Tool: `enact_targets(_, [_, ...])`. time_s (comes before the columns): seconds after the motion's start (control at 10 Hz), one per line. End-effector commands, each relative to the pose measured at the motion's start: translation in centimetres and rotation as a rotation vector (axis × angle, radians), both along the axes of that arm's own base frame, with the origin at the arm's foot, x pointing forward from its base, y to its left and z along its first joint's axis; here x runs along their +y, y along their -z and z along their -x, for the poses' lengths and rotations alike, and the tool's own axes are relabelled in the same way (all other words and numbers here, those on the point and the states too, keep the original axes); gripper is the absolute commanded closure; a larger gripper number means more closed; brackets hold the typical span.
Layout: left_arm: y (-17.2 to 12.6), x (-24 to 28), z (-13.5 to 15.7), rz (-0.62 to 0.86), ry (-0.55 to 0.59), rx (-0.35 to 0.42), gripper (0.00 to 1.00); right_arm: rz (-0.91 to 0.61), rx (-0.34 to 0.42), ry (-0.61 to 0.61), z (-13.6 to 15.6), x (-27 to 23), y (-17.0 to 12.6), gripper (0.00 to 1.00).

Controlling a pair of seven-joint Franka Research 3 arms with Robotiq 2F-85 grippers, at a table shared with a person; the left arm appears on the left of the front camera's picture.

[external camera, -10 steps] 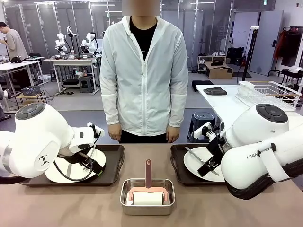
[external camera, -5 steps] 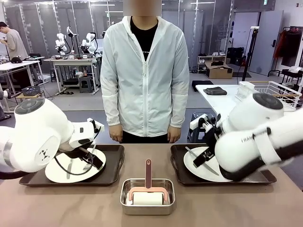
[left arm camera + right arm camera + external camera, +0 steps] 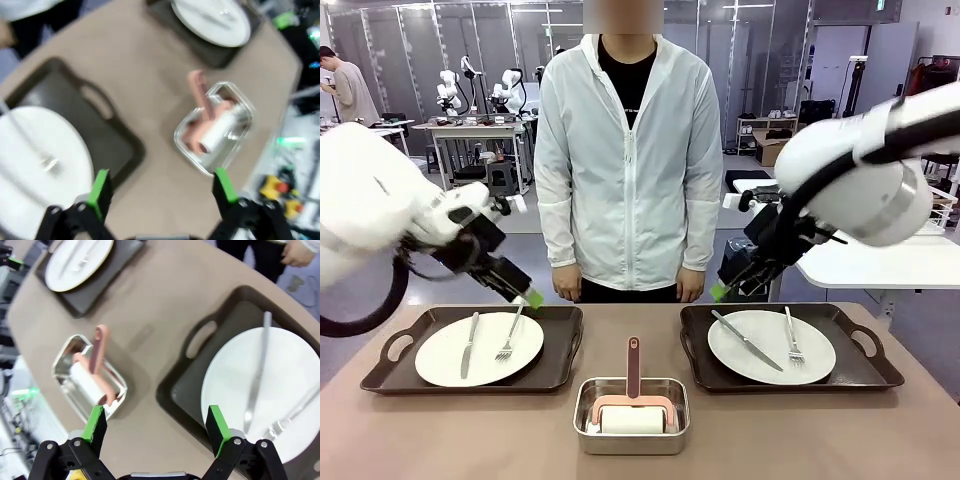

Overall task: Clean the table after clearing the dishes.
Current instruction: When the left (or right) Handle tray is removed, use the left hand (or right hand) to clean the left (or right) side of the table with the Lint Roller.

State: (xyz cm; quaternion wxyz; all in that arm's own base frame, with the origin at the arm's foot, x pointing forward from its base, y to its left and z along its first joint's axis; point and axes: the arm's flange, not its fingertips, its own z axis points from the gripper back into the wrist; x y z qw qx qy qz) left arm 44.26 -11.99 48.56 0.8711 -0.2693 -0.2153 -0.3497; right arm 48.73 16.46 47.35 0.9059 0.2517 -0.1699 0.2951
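Two white plates are the dishes, each with a knife and fork. The left plate (image 3: 480, 348) lies on a dark tray (image 3: 563, 345), and the right plate (image 3: 770, 346) on another tray (image 3: 865, 372), both on the brown table (image 3: 450, 430). My left gripper (image 3: 525, 293) hangs open above its tray's far edge, holding nothing. My right gripper (image 3: 725, 290) hovers open above the right tray's far left corner. In the left wrist view the gripper (image 3: 162, 189) is high over the table (image 3: 150, 65), beside the plate (image 3: 35, 160). The right wrist view has the gripper (image 3: 156, 423) above the tray (image 3: 200, 375) and plate (image 3: 270, 390).
A steel pan (image 3: 632, 410) holding a pink-handled white roller sits at the table's front middle, between the trays; it also appears from both wrists (image 3: 215, 130) (image 3: 90, 380). A person in a white jacket (image 3: 628, 160) stands at the far edge, hands down.
Both arms have lifted up and away from the plates. The grippers now hang above the trays' far edges with nothing in them. Plates and cutlery stay in place.
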Motion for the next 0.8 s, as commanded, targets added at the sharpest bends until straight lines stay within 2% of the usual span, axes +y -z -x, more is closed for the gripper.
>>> enact_targets(0.0, [0.3,3.5,-3.9,0.161,0.062,0.184,0.00,-0.156,0.178,0.023,-3.5,-2.0,1.0,0.00])
enact_targets(0.2, [1.2,5.8,-6.2,0.382,0.057,0.340,0.00,-0.390,0.314,0.002,-4.1,-4.0,1.4,0.00])
enact_targets(0.4, [2.8,6.8,-6.9,0.528,0.014,0.391,0.00,-0.574,0.373,0.015,-4.2,-5.2,2.5,0.00])
enact_targets(0.5, [4.1,6.8,-6.8,0.548,-0.010,0.439,0.00,-0.617,0.390,0.028,-4.1,-5.3,3.1,0.00])
enact_targets(0.6, [4.9,7.4,-7.0,0.557,-0.055,0.470,0.00,-0.647,0.412,0.040,-4.2,-5.5,3.3,0.00])
enact_targets(0.7, [5.0,7.6,-7.4,0.584,-0.158,0.476,0.00,-0.654,0.444,0.050,-4.4,-5.3,3.4,0.00])
